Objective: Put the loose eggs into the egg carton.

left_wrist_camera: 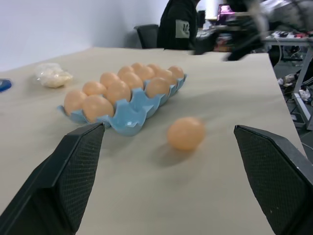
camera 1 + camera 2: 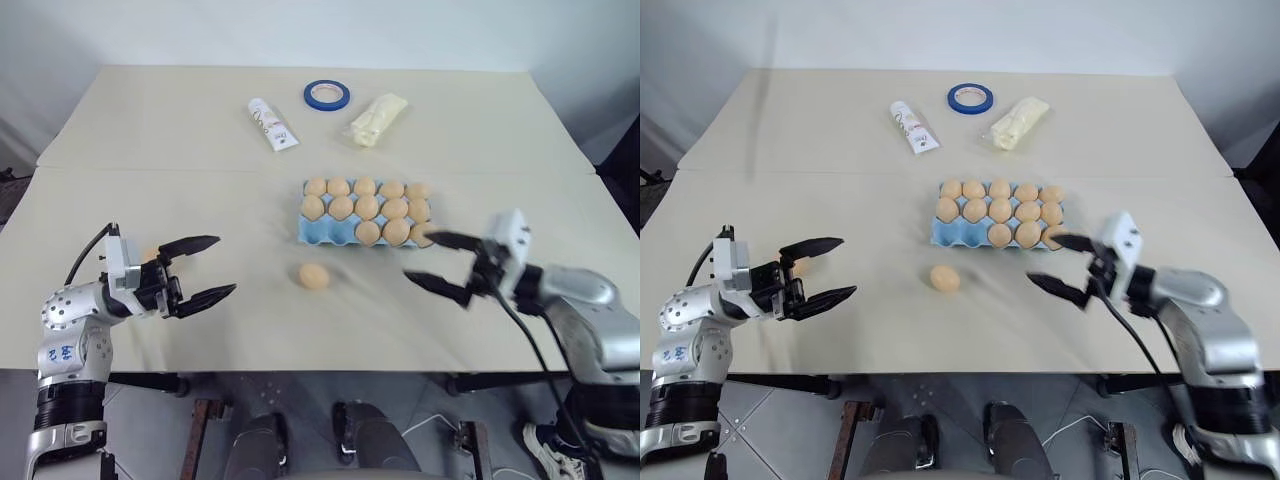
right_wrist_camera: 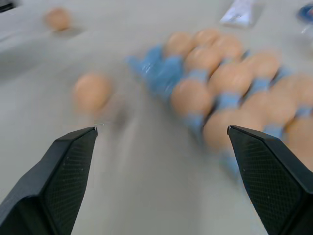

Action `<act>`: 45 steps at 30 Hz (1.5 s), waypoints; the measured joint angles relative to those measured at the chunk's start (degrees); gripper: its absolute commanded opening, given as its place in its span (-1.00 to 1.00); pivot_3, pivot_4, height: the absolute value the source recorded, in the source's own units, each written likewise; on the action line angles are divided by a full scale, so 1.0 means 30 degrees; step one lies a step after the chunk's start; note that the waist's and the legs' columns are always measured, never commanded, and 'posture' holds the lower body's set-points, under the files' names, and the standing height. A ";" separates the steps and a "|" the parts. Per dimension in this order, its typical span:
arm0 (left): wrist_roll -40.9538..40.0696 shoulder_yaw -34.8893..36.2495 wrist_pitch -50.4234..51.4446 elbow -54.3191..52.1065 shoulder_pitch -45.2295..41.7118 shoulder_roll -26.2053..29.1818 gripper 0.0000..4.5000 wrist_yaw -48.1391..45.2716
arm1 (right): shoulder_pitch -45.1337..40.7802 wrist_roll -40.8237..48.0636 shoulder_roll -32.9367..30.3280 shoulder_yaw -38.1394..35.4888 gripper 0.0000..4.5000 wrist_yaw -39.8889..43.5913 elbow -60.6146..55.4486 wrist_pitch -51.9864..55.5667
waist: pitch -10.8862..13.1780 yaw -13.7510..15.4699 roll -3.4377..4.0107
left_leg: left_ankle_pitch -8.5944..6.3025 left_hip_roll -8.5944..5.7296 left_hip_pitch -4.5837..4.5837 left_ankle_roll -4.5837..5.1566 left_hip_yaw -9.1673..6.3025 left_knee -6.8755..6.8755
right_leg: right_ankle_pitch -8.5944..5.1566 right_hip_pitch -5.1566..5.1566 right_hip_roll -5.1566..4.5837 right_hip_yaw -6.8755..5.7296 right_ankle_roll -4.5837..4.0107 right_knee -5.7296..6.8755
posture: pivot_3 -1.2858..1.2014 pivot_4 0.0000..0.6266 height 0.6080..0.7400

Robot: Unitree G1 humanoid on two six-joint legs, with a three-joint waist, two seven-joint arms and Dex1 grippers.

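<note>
A loose egg (image 2: 314, 276) lies on the table (image 2: 150, 130) between two gaping pincers, left (image 2: 205, 268) and right (image 2: 437, 262), the left slightly nearer.

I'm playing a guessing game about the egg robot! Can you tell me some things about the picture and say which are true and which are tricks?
1. One egg lies on the table, in front of the egg carton. True.
2. The right gripper is holding an egg. False: its fingers are open and empty.
3. The blue tape ring sits inside the carton. False: it lies on the table, far behind it.
4. The left gripper is open. True.
5. Another egg lies beside the left gripper. True.
</note>
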 measured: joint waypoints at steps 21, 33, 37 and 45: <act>-0.0138 -0.0578 0.0951 -0.2978 0.0388 -0.0628 1.00 0.1545 | 0.0792 0.1587 -0.0027 -0.0881 0.98 0.0097 -0.1245 0.0084 | 0.0002 0.0112 -0.0003 | 0.0009 -0.0008 0.0164 -0.0007 -0.0001 -0.0019 | 0.0007 0.0161 -0.0020 0.0018 -0.0004 -0.0012 | 0.03 -0.52 1.00; 0.2462 -0.4685 0.1779 -0.5498 -0.0169 -0.3667 1.00 0.6335 | 0.2879 0.3638 0.1148 -0.2072 0.98 0.0926 -0.1969 -0.0800 | 0.0001 0.0105 -0.0002 | 0.0004 -0.0010 0.0168 -0.0003 0.0024 0.0001 | 0.0006 0.0165 0.0014 0.0055 0.0031 0.0001 | 0.03 -0.52 1.00; 0.3704 -0.5742 0.1615 -0.5135 -0.0106 -0.4136 1.00 0.6988 | 0.2880 0.3845 0.1200 -0.2186 0.98 0.0936 -0.1969 -0.0843 | 0.0001 0.0120 -0.0001 | 0.0020 -0.0014 0.0194 0.0003 0.0018 0.0005 | 0.0010 0.0185 0.0022 0.0058 0.0029 0.0015 | 0.03 -0.52 1.00; 0.6687 -0.7234 0.0622 -0.2123 -0.1761 -0.5890 1.00 0.9536 | 0.2848 0.3864 0.1279 -0.2136 0.98 0.0486 -0.1975 -0.1179 | 0.0002 0.0301 -0.0003 | 0.0018 -0.0019 0.0183 0.0005 0.0018 0.0010 | 0.0018 0.0185 0.0023 0.0064 0.0043 -0.0003 | 0.03 -0.52 1.00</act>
